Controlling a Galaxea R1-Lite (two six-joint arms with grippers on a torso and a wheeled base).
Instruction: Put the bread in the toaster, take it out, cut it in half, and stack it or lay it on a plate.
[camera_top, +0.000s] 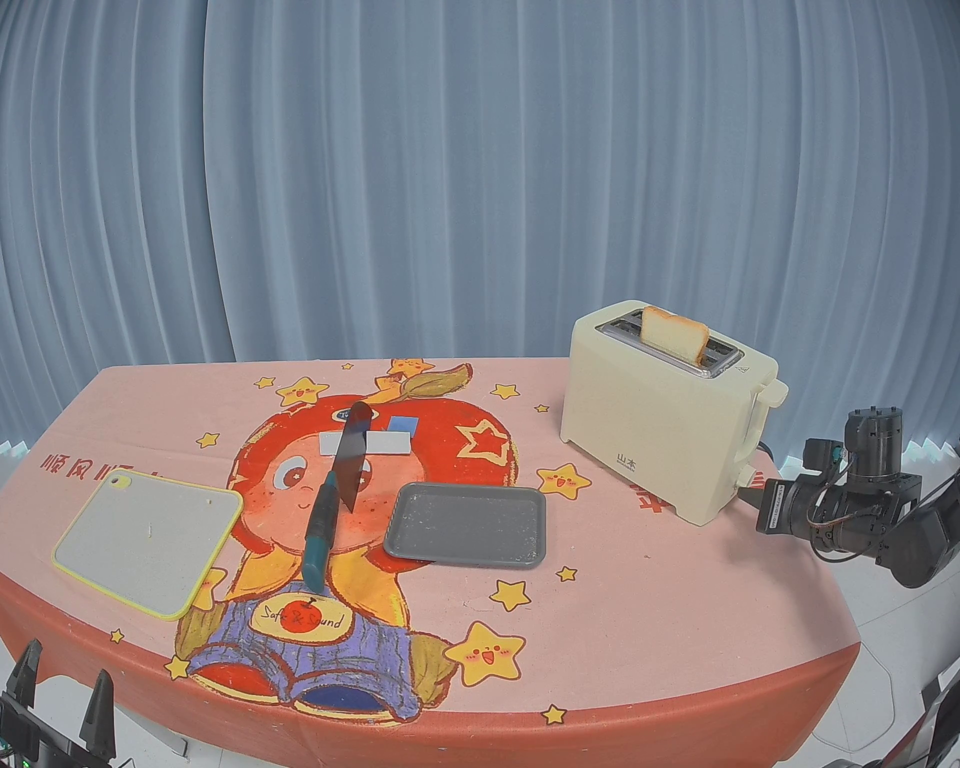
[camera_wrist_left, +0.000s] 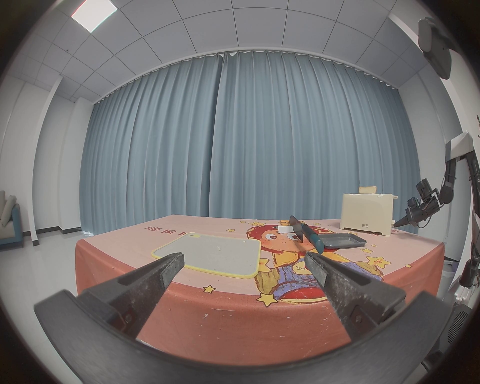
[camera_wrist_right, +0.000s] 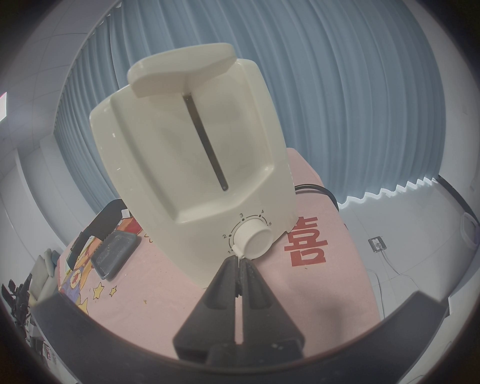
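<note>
Pleated grey-blue floor-length curtain (camera_wrist_left: 240, 140) spanned the far wall. White tiled drop ceiling (camera_wrist_left: 260, 25) held one lit square light panel (camera_wrist_left: 93, 13). Plain white side wall (camera_wrist_left: 25, 150) adjoined the curtain. Pale glossy floor (camera_wrist_left: 30, 290). Blue upholstered seat with cushion (camera_wrist_left: 14, 225) stood by that wall.

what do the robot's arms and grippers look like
Both are black. The right arm is built from chunky cylindrical joint housings, with thin cables looping outside it. The right gripper has two smooth wedge-shaped fingers that taper to narrow tips. The left gripper has two blunt, bar-like fingers with rough, grainy pads, set on a curved black base.
</note>
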